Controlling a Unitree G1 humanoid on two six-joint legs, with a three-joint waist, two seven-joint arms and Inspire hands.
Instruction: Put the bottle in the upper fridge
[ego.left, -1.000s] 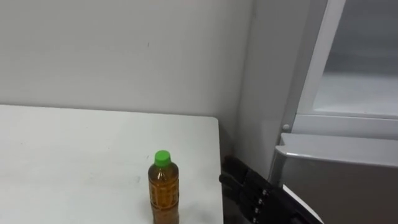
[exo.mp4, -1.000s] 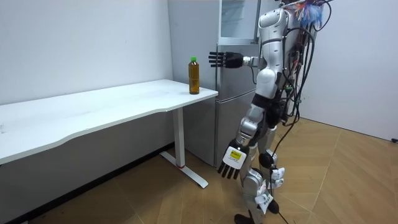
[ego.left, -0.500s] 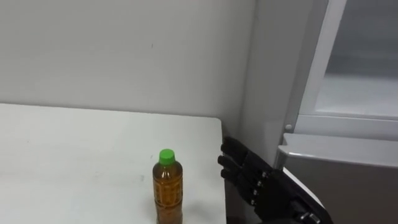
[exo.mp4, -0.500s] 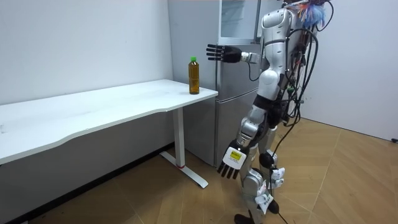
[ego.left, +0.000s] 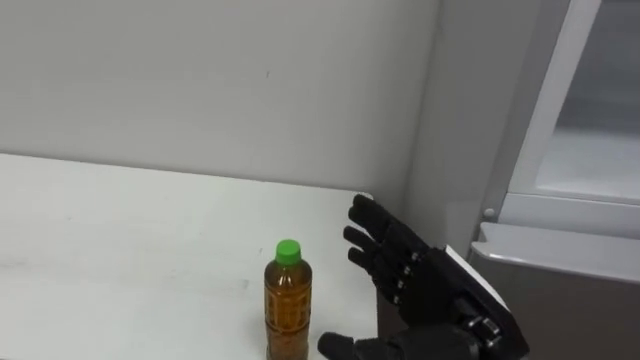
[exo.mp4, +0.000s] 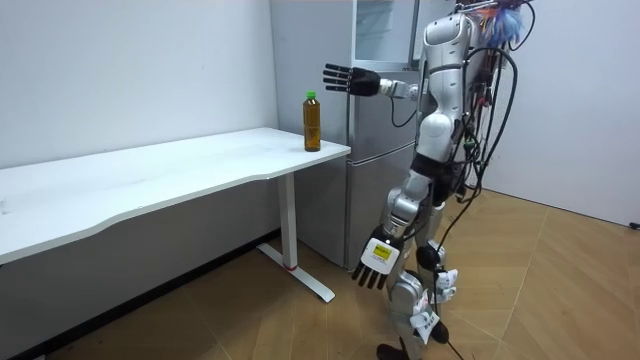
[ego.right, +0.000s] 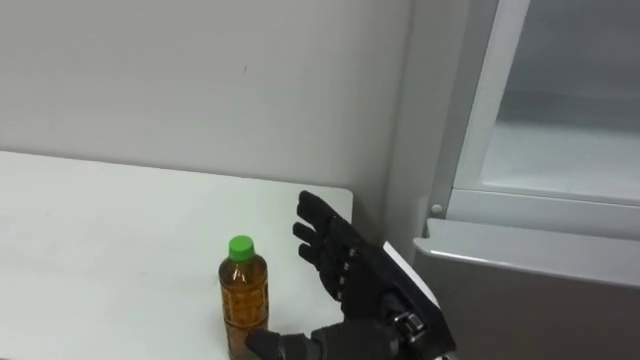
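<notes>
On the white tabletop (ego.left: 120, 240), the upright green-capped amber plastic bottle (ego.left: 287, 312) is flanked at 3 o'clock by the splayed, empty black right hand (ego.left: 428, 290), best closed squarely mid-body, the left hand (exo.mp4: 374, 262) hanging slack-fingered.

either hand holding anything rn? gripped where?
Nothing held. The right hand is open beside the bottle, not closed on it; the bottle stands on the table. The left hand hangs open.
</notes>
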